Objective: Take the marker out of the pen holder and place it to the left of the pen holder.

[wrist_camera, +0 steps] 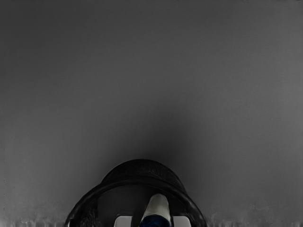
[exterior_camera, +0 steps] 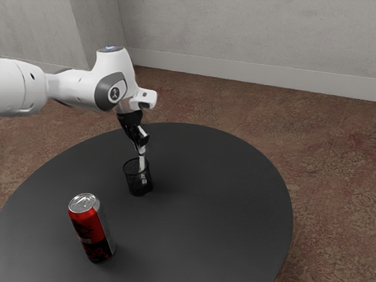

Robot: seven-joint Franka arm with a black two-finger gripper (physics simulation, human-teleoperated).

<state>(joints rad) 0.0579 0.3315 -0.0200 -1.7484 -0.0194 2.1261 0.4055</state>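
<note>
My gripper (exterior_camera: 141,149) is at the upper end of the marker (exterior_camera: 142,164), above the pen holder's mouth in the exterior view, and appears shut on it. The marker's lower part stands inside the black mesh pen holder (exterior_camera: 140,187). In the wrist view, the marker (wrist_camera: 158,205), pale with a dark blue end, lies between the light fingertips of the gripper (wrist_camera: 153,221). Around them curves the dark rim of the pen holder (wrist_camera: 142,180). The marker's tip is hidden.
A red and black soda can (exterior_camera: 93,231) stands upright on the round black table (exterior_camera: 205,205), nearer the exterior camera than the pen holder. The table's curved edge runs behind the holder and around the exterior view's right.
</note>
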